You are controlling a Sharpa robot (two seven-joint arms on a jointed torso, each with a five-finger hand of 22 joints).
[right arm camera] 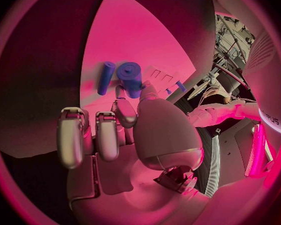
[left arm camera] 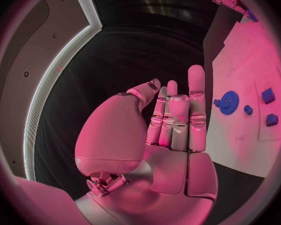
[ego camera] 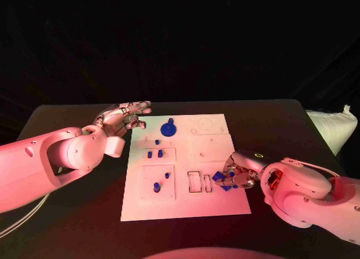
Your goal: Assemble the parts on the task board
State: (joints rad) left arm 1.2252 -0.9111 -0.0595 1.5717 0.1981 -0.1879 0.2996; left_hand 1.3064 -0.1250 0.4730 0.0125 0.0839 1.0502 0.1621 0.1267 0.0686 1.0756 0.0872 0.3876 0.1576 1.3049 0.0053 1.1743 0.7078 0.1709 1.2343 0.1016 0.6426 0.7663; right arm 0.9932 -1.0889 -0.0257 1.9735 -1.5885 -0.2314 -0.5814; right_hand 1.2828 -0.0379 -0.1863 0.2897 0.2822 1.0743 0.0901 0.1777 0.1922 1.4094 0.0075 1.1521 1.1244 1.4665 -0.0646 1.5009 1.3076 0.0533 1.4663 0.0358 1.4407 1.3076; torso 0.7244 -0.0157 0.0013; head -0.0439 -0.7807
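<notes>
Black tabletop (ego camera: pixel 79 226) fills the head view from edge to edge, with darkness beyond its far edge at the top of the frame. At centre lies the task board (ego camera: pixel 218 208), a flat white rectangular plate with shallow outlined recesses.

On the board, a round toothed blue gear (ego camera: pixel 169 129) sits near the upper middle. Below it, small blue pegs (ego camera: pixel 154 154) stand in the left column of recesses, and another blue part (ego camera: pixel 157 187) stands in the lower-left recess. Two narrow rectangular slots (ego camera: pixel 200 182) lie at lower centre.

At centre right of the frame, the right robot hand (ego camera: pixel 236 177) rests over the board's right edge just beside the slots, fingers curled around blue parts (ego camera: pixel 223 179); in the right wrist view it pinches a smooth blue cylinder (right arm camera: pixel 130 77) at its fingertips, with a thinner blue peg (right arm camera: pixel 105 78) just beside it.

At upper left, the left robot hand (ego camera: pixel 121 117) hovers at the board's upper-left corner, released, fingers extended and holding nothing.
</notes>
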